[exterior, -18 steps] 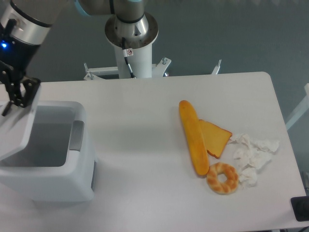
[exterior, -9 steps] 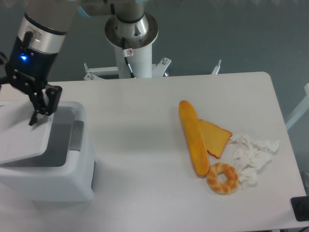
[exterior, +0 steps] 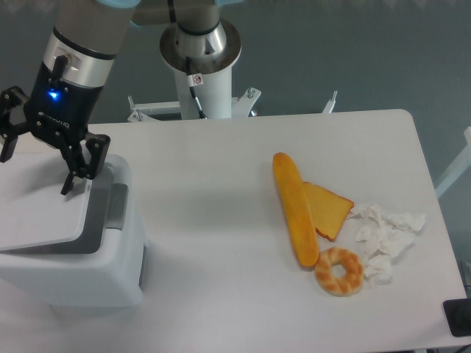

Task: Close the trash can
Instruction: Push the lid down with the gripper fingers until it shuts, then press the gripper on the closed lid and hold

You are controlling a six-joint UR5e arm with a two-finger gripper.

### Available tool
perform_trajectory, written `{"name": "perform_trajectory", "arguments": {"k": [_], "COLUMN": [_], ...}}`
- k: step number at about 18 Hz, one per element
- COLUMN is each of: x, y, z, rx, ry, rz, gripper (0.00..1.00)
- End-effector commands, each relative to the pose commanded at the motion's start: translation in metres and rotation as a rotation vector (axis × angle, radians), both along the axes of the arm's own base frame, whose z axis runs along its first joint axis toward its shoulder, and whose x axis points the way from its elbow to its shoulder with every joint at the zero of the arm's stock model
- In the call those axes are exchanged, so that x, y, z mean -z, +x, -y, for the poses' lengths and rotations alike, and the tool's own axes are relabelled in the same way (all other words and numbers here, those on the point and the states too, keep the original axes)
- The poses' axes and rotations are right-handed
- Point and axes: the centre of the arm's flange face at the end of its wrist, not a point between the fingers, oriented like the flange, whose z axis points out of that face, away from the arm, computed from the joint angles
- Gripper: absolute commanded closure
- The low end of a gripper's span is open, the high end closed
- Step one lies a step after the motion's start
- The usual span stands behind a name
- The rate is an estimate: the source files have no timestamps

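Camera view: no readable writing. The trash can (exterior: 73, 265) sits at the worktop's (exterior: 213, 220) left edge, lid (exterior: 40, 213) nearly flat, contents hidden. The hand (exterior: 38, 162), fingers spread, grips nothing above it.

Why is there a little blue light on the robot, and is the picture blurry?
Fixed camera view: a small blue lamp glows on the arm just above the hand; why, the picture cannot tell. The bread and trash can look sharp, with soft shadows and no glare.
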Motion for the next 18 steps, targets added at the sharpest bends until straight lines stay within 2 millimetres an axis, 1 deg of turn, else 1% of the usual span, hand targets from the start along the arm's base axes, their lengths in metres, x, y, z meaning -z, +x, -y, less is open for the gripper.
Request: {"name": "perform_trajectory", "arguments": {"k": [3,9,16,18], "x": [0.005,0.008,0.015,0.019], "y": [-0.007,-0.008,-0.01,-0.013], "z": [0.001,0.001,-0.001,0.0], "rx": [-0.012,-0.016,-0.014,-0.027], "ry": [-0.008,-0.017,-0.027,-0.047], "rz": [0.0,-0.004,-0.007,-0.025], "gripper": [0.0,0.0,0.0,0.0]}}
